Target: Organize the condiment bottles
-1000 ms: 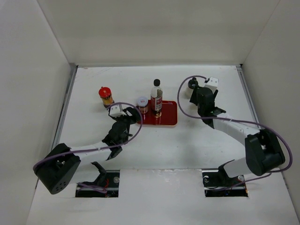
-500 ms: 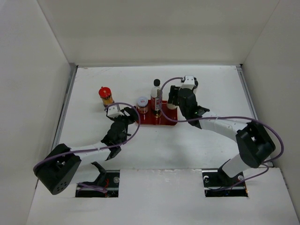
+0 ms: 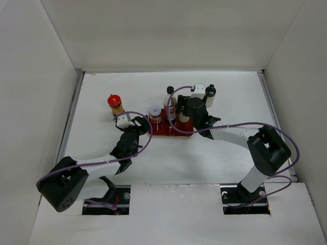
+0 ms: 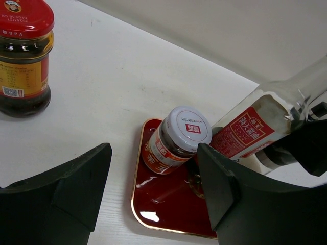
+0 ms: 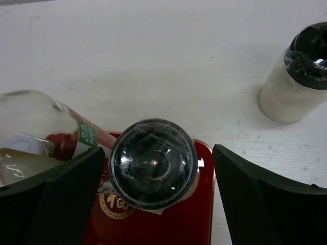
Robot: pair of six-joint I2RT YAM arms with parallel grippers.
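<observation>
- The right gripper hangs over the grey-lidded shaker in the lower middle of the right wrist view. Its jaws are apart, and table shows in a gap between the lid and the right-hand finger. It does not look clamped.
- The shaker stands on the red tray, close beside the tall dark-sauce bottle, which fills the left of that view.
- The pale-lidded jar stands at the tray's left end, in the centre of the left wrist view.
- The left gripper hovers short of that jar with its jaws wide apart and nothing between them.
- Two bottles stand off the tray on the table. The red-lidded yellow jar is at the upper left of the left wrist view. The white black-capped bottle is at the upper right of the right wrist view.
- Judged step: the shaker is being set down and let go, so three of the five are gathered.
- The next move calls for a straight lift of the right gripper, because the tall bottle is near enough for a sideways pull to knock it. After that it can reach for the white bottle nearby.
- The yellow jar lies on the left gripper's side and seems its natural pick.
</observation>
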